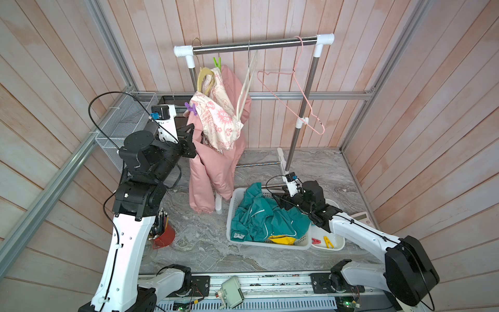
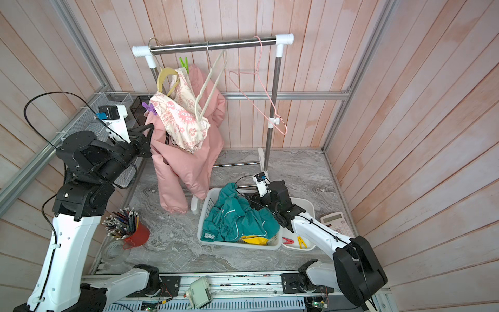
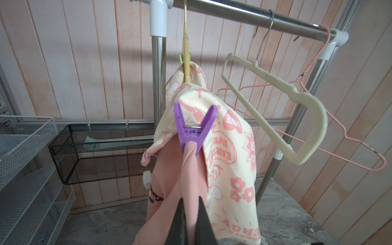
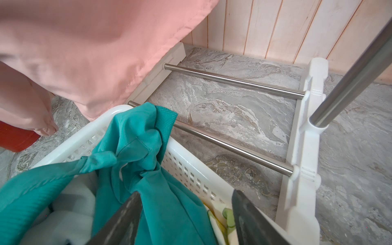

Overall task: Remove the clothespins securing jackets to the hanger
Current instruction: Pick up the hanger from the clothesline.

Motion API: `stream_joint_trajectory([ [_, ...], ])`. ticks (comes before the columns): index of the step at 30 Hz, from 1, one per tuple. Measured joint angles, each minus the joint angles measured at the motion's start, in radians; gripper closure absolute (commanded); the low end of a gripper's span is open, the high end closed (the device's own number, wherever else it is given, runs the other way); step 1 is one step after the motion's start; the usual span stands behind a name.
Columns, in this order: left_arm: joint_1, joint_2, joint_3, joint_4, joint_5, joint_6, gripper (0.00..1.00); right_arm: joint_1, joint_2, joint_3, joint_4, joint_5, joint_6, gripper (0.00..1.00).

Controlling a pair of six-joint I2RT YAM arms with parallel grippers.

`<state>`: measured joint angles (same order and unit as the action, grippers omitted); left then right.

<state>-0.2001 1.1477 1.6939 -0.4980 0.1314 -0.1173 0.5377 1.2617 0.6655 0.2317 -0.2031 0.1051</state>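
A pink jacket (image 1: 210, 173) with cream printed lining hangs on a yellowish hanger (image 1: 202, 78) at the rail's left end. A purple clothespin (image 3: 193, 131) clamps its near shoulder, and a green clothespin (image 1: 217, 62) sits at the far one. My left gripper (image 3: 191, 201) is shut on a fold of pink fabric just below the purple clothespin. Low over the white basket (image 1: 235, 194), my right gripper (image 4: 186, 192) stands open, with the teal jacket (image 1: 259, 216) lying loose beneath it. A yellow jacket (image 1: 280, 239) peeks out under the teal one.
A small white tray (image 1: 339, 241) holds a red clothespin (image 1: 315, 241) and a yellow one (image 1: 328, 241). Two bare hangers, cream (image 1: 244, 91) and pink wire (image 1: 297, 86), hang on the rail (image 1: 253, 44). Wire shelves (image 1: 127, 118), a red pencil cup (image 1: 164, 235) and a calculator (image 1: 363, 217) stand nearby.
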Motion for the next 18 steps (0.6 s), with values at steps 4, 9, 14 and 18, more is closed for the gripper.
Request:
stream_joint_trajectory([
  [4, 0.000, -0.014, 0.001, 0.018, 0.008, 0.000, 1.00, 0.000, 0.000, 0.000, 0.000, 0.000, 0.000, 0.30],
  [9, 0.000, -0.036, 0.008, 0.015, 0.013, 0.000, 1.00, -0.004, -0.008, -0.007, 0.000, 0.000, 0.000, 0.30],
  [14, 0.000, -0.070, 0.027, -0.029, 0.013, -0.004, 1.00, -0.030, -0.030, -0.012, 0.000, -0.007, 0.000, 0.29],
  [18, 0.000, -0.109, 0.046, -0.084, 0.020, -0.019, 1.00, -0.074, -0.050, -0.012, 0.010, -0.032, -0.002, 0.28],
])
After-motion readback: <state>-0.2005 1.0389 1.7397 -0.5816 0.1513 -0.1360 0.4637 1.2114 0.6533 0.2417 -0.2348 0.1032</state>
